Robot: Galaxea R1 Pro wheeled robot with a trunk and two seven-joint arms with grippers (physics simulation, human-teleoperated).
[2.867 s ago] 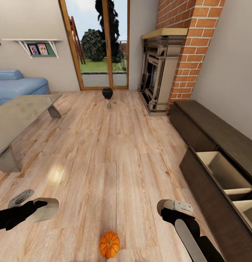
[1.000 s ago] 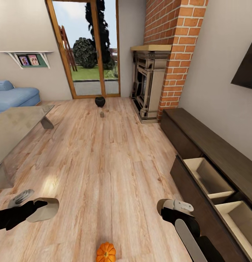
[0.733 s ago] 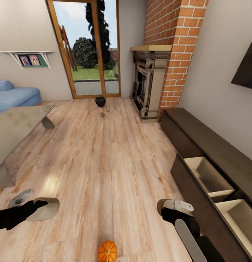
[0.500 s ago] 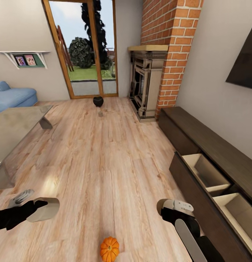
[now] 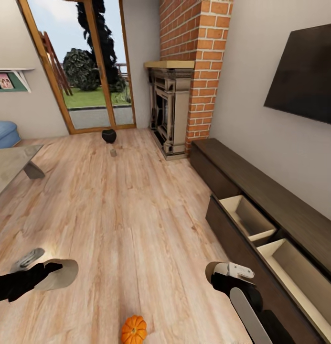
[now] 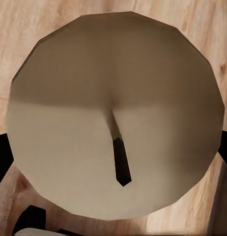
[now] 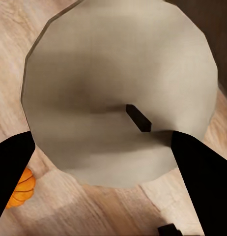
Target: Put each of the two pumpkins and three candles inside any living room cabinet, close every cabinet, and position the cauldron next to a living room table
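Beside open cabinet drawer [image 5: 246, 217]: both grippers clamped on candles [image 6: 116, 118] [image 7: 121, 96], fingers [image 7: 202, 182] snug. Pumpkin [image 5: 133, 329] underfoot, could get bumped while rolling closer.

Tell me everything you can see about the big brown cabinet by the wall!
The cabinet is a long, low unit of dark brown wood, standing on the wooden floor along the right-hand wall, under a dark flat screen. Its far end reaches toward the brick fireplace. One wide drawer near the robot is pulled open, lined in pale beige wood and split by a divider into compartments. What shows of them holds nothing. The part nearer the fireplace is closed, with no handles visible.
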